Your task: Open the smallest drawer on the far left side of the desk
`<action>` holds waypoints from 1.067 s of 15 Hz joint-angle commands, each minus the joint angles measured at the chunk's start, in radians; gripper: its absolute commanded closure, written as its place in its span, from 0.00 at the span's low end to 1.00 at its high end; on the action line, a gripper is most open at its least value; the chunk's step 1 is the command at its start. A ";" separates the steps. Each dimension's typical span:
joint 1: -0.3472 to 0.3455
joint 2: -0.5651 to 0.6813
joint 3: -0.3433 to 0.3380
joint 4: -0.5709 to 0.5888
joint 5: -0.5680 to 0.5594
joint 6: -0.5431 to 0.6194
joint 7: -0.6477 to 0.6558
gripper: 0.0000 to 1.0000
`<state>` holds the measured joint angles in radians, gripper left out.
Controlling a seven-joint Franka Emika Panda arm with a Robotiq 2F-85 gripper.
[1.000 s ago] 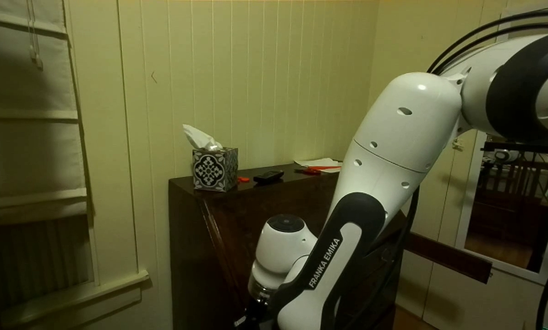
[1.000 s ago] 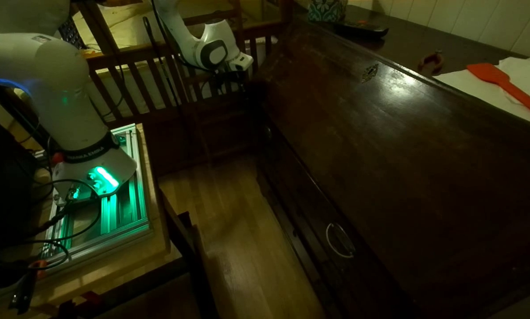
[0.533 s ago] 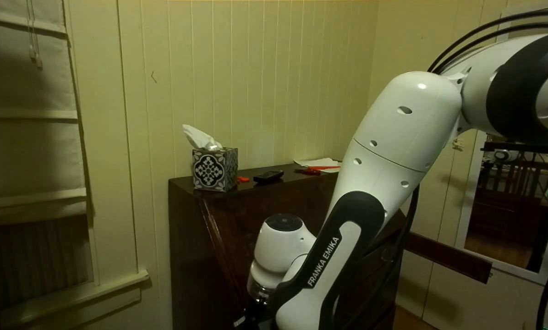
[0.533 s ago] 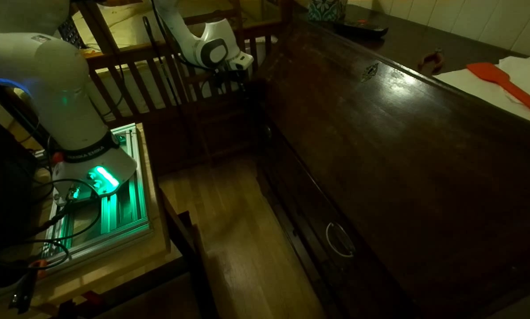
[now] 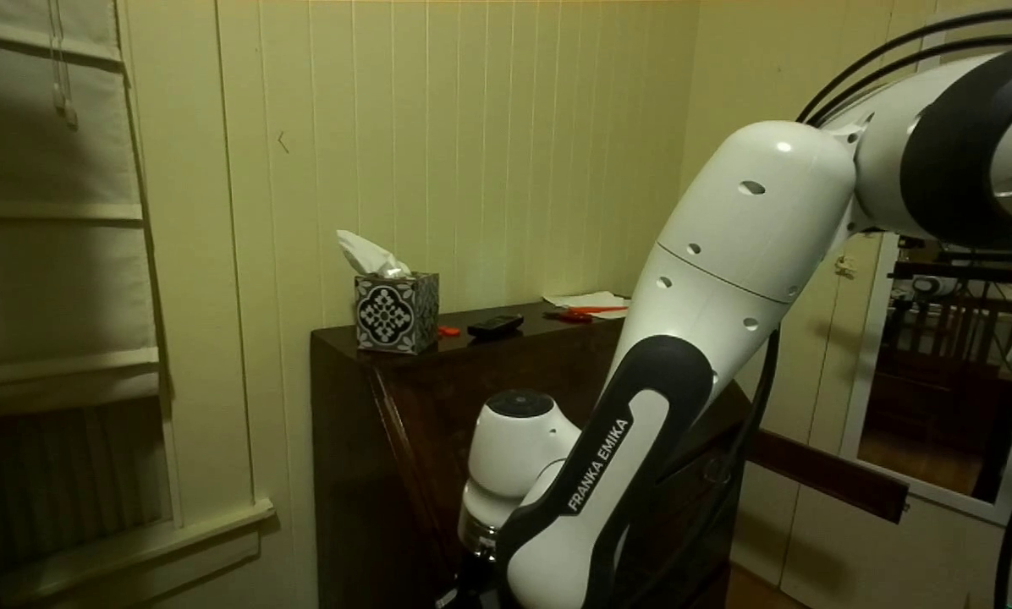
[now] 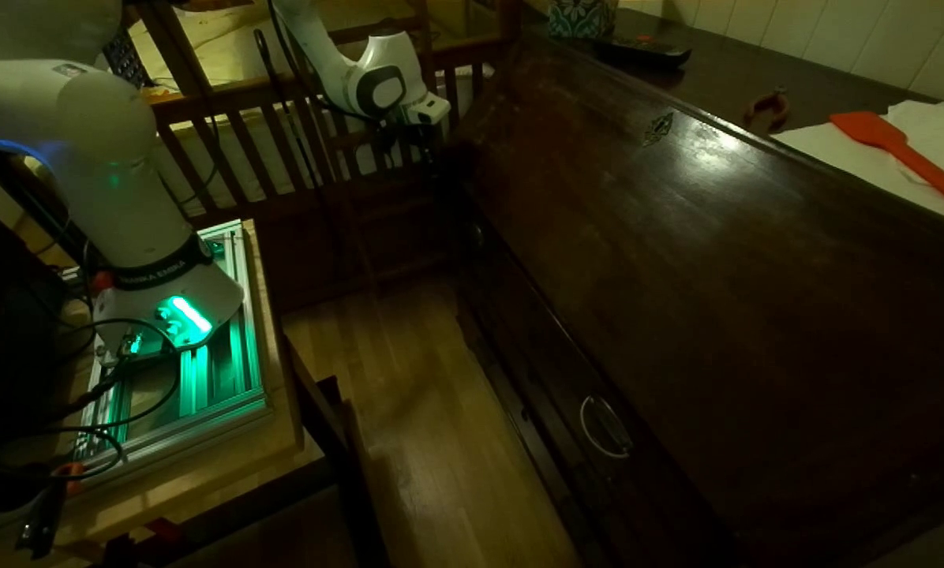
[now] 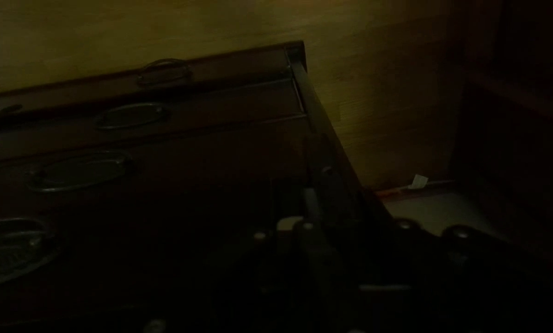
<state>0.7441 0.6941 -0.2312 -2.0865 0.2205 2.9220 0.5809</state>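
Desk [image 6: 756,315], brown; gripper [image 7: 310,185] (too dark to tell whether parted or together); handle [image 7: 80,171] at gripper's nine o'clock, wrist view.

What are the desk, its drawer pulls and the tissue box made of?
Desk: seemingly dark wood, varnished: reddish-brown with a bright reflection. Pulls: likely shiny metal; one glints silvery. Tissue box: perhaps matt printed cardboard: flat patterned sides, no glare.

This looks like a home. A blind [image 5: 53,279] hangs at the window [image 5: 74,474], and a tissue box [image 5: 386,315] stands on a desk [image 5: 349,474] by panelled walls [image 5: 506,161].
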 commanded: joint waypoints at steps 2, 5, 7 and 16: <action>-0.019 -0.093 0.119 -0.091 0.012 -0.125 0.051 0.94; -0.040 -0.110 0.154 -0.106 0.018 -0.162 0.064 0.94; -0.064 -0.121 0.193 -0.115 0.027 -0.192 0.064 0.94; -0.260 -0.146 0.433 -0.151 0.085 -0.338 0.017 0.94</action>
<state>0.5206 0.5663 0.0726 -2.2257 0.2287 2.6369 0.5812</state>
